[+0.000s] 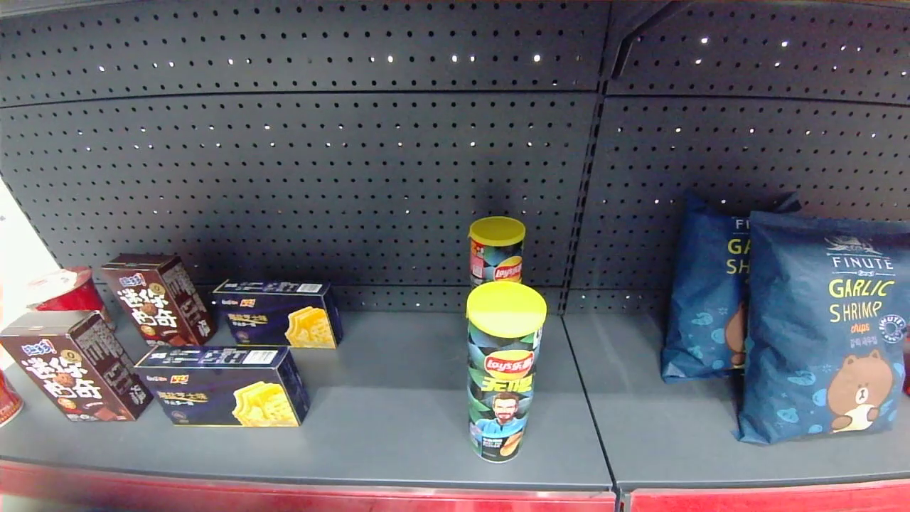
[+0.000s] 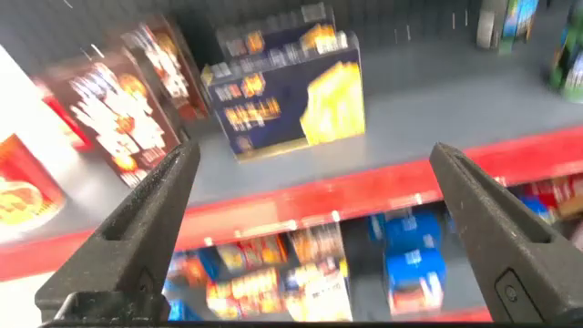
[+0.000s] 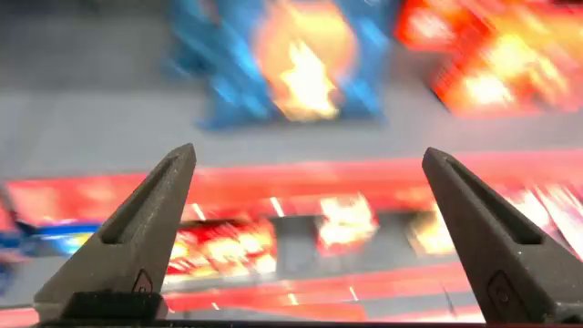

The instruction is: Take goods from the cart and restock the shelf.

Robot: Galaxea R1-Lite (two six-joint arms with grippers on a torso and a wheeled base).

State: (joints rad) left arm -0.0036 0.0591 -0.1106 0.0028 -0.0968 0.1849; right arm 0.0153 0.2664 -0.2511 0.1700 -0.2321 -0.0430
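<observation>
The grey shelf point(image 1: 398, 405) is laid out in full, half stocked. At the right, two blue chip bags are stood upright, the near bag point(image 1: 825, 327) overlapping the far bag point(image 1: 704, 299). At the left, boxes are set in two rows: a near brown box point(image 1: 75, 366) and a far brown box point(image 1: 158, 299), with a near navy box point(image 1: 224, 387) and a far navy box point(image 1: 281, 313) just beside them. In the middle, a near can point(image 1: 503, 370) is stood upright, and a far can point(image 1: 496, 250) is lined up behind it, the two apart. Bare stretches are left on either side.

The left gripper point(image 2: 314, 153) is held before the shelf's left part, facing the navy boxes, its fingers spread wide and nothing held. The right gripper point(image 3: 308, 153) is held before the right part, a blue bag beyond it, fingers likewise spread wide and empty.

With both empty, the step is judged to be a fetch — another item is to be taken from the cart. What is called for next: a fresh item gripped, lifted over the red front edge point(image 1: 306, 494), then set in a bare gap beside its like.
</observation>
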